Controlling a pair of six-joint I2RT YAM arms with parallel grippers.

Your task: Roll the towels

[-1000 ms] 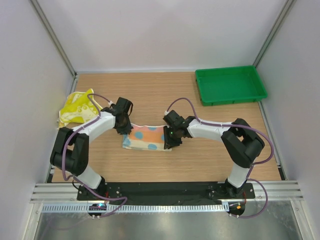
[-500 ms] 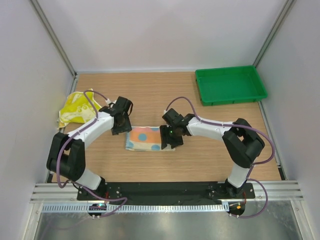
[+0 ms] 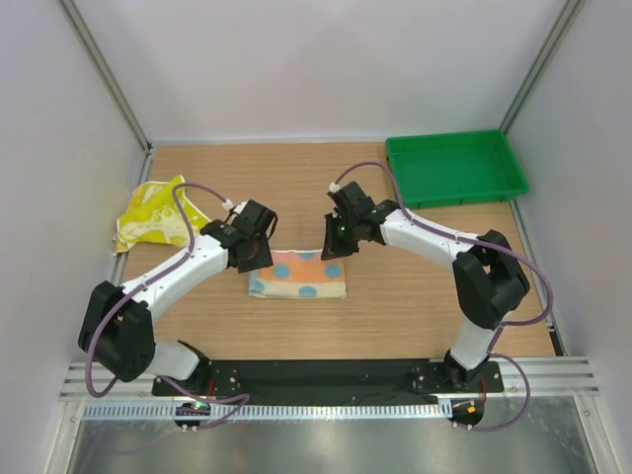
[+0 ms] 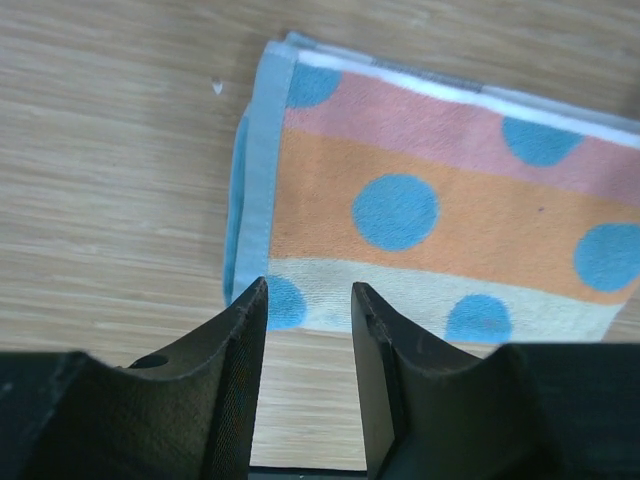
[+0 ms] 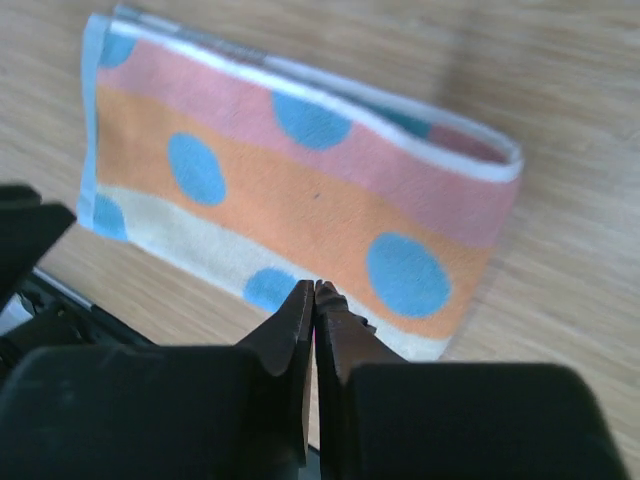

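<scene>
A folded towel (image 3: 296, 275) with orange and pink stripes, blue dots and a light blue edge lies flat on the table between the two arms. It shows in the left wrist view (image 4: 430, 220) and the right wrist view (image 5: 300, 190). My left gripper (image 3: 259, 257) hovers over its far left corner, open with the towel's edge in view between its fingers (image 4: 308, 290). My right gripper (image 3: 332, 247) hangs over the towel's far right end, shut and empty (image 5: 315, 288). A crumpled yellow towel (image 3: 150, 212) lies at the far left.
A green tray (image 3: 454, 168) stands at the back right corner. Grey walls enclose the table (image 3: 415, 306) on the left, back and right. The arm bases sit on a black rail at the near edge.
Both grippers have come off the ends of the dotted towel and the right one has drawn back toward the far side. The towel now lies flat and free. The right gripper opened, then shut empty.
</scene>
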